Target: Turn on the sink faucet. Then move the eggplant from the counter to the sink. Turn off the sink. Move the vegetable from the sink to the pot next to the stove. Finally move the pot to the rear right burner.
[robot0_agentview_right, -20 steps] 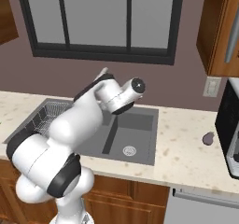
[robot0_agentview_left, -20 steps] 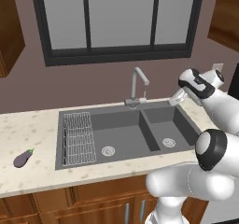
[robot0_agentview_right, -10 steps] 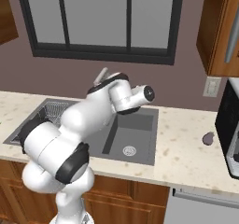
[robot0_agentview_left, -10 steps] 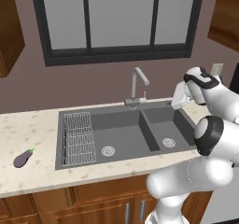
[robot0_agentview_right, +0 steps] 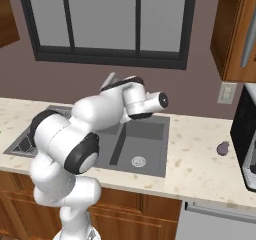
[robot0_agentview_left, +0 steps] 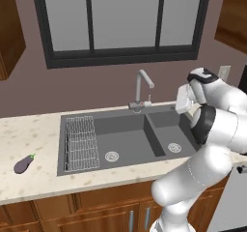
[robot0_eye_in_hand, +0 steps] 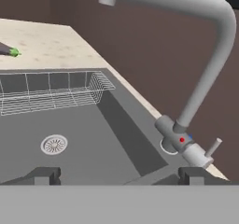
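Clearly you are on the first step: with the gripper [robot0_eye_in_hand: 119,174] spread wide and empty, steer toward four o'clock onto the faucet [robot0_eye_in_hand: 200,69] lever [robot0_eye_in_hand: 213,148], while the eggplant [robot0_agentview_left: 23,164] waits on the counter [robot0_agentview_left: 29,139] at the sink's [robot0_agentview_left: 125,139] nine o'clock.

The glossy white, rounded robot arm [robot0_agentview_left: 212,144] is built of fat tubular links. Black bands ring its joints. Two small dark fingers [robot0_eye_in_hand: 46,175] tip it.

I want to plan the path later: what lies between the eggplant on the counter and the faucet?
In the left base view, between the eggplant and the faucet lie bare counter, then the sink's left basin with its wire rack.
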Tool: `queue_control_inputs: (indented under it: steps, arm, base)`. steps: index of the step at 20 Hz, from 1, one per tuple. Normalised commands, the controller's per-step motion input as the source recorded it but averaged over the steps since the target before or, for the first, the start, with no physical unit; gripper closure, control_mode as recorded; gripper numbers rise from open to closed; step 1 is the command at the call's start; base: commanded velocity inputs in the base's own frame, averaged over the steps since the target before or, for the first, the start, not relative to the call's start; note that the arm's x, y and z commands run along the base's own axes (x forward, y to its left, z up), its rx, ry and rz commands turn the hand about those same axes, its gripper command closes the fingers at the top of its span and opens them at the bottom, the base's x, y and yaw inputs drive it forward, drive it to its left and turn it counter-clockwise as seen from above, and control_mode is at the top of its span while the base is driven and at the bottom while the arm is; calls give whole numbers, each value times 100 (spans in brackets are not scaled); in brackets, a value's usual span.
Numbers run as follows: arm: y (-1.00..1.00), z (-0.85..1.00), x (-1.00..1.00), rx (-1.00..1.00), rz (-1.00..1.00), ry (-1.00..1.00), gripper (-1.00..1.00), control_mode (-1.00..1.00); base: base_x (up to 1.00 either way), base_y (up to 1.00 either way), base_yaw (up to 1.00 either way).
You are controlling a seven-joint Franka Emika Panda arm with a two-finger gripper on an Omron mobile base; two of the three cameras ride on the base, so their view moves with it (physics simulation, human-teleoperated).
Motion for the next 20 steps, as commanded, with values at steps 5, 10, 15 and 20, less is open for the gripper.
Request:
queue_control_inputs:
  steps: [5,10,15,20]
  arm:
    - [0,-12,43,0,6,-2,-100,-100]
    - [2,-13,41,1,1,-2,-100,-100]
    - [11,-9,30,0,0,-3,-100,-100]
    - [1,-14,31,0,0,-4,-100,-100]
  base:
    - [0,0,0]
    - [0,0,0]
    - [0,0,0]
    - [0,0,0]
